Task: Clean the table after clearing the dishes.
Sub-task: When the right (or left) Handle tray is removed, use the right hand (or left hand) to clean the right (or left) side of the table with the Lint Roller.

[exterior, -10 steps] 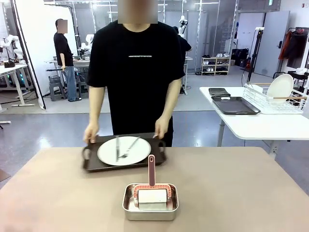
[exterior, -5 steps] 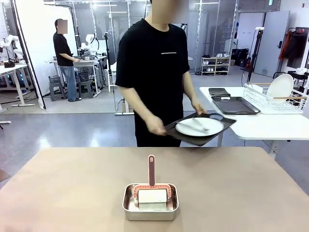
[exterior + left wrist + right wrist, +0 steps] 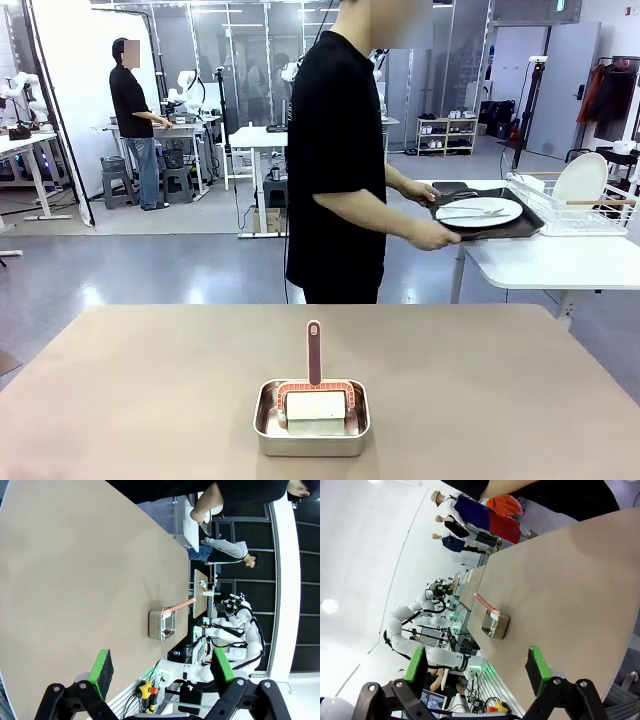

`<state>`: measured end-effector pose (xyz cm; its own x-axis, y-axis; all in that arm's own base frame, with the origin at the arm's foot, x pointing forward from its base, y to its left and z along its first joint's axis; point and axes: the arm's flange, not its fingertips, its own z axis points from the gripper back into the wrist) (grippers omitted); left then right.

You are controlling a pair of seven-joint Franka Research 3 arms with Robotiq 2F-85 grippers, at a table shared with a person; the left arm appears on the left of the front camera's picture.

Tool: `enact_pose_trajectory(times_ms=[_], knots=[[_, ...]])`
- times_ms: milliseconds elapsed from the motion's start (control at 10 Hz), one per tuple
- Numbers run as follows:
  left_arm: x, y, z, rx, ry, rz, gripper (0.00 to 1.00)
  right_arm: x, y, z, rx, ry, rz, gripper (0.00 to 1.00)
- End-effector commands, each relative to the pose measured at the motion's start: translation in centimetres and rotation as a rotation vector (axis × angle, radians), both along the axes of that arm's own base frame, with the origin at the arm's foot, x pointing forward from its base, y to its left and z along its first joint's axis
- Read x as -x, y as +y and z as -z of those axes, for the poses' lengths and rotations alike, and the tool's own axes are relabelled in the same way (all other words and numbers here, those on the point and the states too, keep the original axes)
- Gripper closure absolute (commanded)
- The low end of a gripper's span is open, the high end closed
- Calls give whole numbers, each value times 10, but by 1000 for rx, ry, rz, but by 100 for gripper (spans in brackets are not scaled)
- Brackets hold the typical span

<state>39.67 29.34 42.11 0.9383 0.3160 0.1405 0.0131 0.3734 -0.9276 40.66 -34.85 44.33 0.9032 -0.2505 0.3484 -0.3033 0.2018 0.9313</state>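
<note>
Evidently the person (image 3: pixel 335 150) holds the tray (image 3: pixel 522 224) level, plate (image 3: pixel 478 212) on it, well beyond the steel pan (image 3: pixel 311 425), freeing the worktop (image 3: pixel 150 380) for cleaning; left gripper (image 3: pixel 161 666) and right gripper (image 3: pixel 476 666) gape empty

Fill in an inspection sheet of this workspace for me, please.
Surface: table, matte beige top, no spills seen.
Job's things: plate with fork and knife on the dark tray, held by the person at the white side table.
For cleaning: steel pan holding a pink-handled tool, near the robot's edge.
Grippers: left gripper open, empty; right gripper open, empty.
Cables: nothing seen on the table.
Surroundings: dish rack on the side table; another person far back.
</note>
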Motion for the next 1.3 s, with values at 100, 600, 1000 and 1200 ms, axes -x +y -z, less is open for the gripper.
enact_pose_trajectory(times_ms=[100,600,1000,1200], knots=[[0,-6,-15,-29,-72,119,0,4,3,-1,9,-9,1,0],[2,-140,-129,-172,-322,684,0,4,3,-1,9,-9,1,0],[8,-270,-163,-454,-478,966,0,4,3,-1,9,-9,1,0],[14,-313,-158,-615,-598,1011,0,4,3,-1,9,-9,1,0]])
